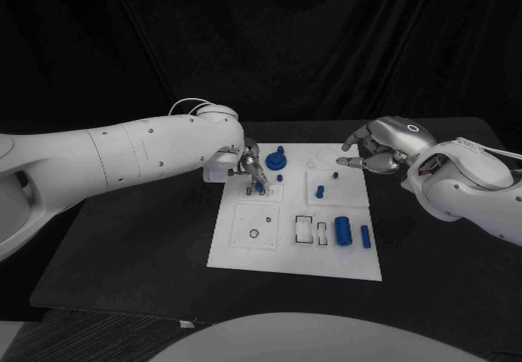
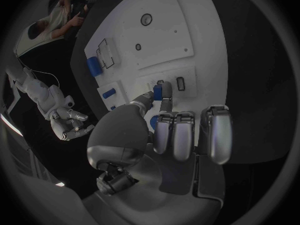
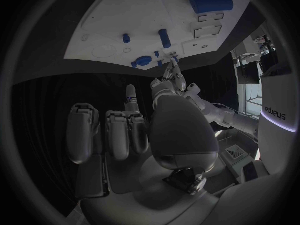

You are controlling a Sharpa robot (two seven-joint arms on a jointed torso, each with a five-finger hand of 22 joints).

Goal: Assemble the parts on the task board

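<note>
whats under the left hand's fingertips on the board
The left hand pinches a small blue part over the task board, beside a small rectangular slot. The board directly beneath the part is covered by the fingers.

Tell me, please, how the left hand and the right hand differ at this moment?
The left hand is over the task board, pinching a small blue part between its fingers above a slot; the right hand holds nothing. The left hand reaches down to the board's surface, while the right hand hovers by the board's far right corner, fingers curled in. Both are silver hands on white arms.
</note>
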